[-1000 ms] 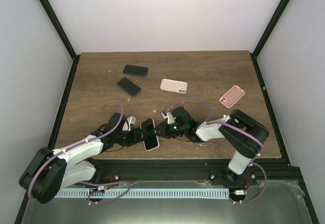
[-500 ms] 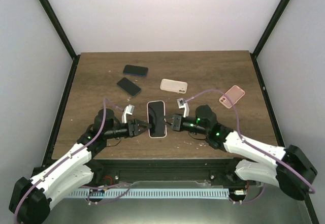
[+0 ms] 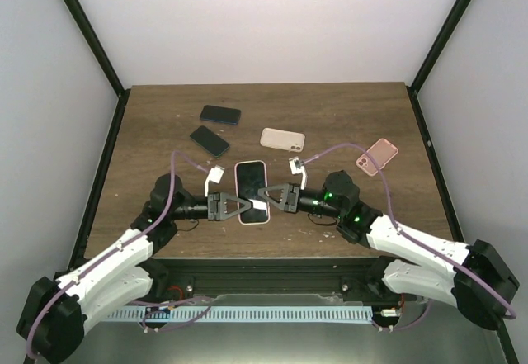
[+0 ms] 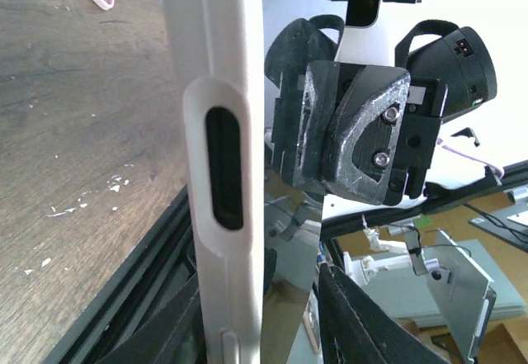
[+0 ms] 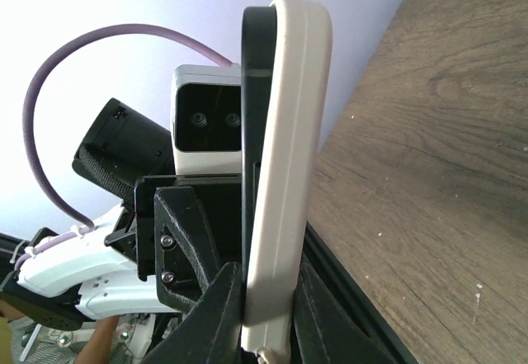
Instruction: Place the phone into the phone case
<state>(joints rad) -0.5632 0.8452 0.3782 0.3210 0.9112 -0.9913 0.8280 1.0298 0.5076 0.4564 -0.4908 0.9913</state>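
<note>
Cream phone case [image 5: 285, 174], with the black phone [image 5: 257, 92] lying against its inner face, sat between the fingers of the right gripper [image 3: 264, 196], which were clamped on it from both sides. The left gripper [image 3: 243, 207] faced it from the opposite side. Its jaws straddled the case's other long edge but had not closed, one finger [image 4: 371, 323] standing clear of the case. A pink case [image 3: 377, 156] lay on the wooden table [image 3: 346, 116], well beyond the right gripper
</note>
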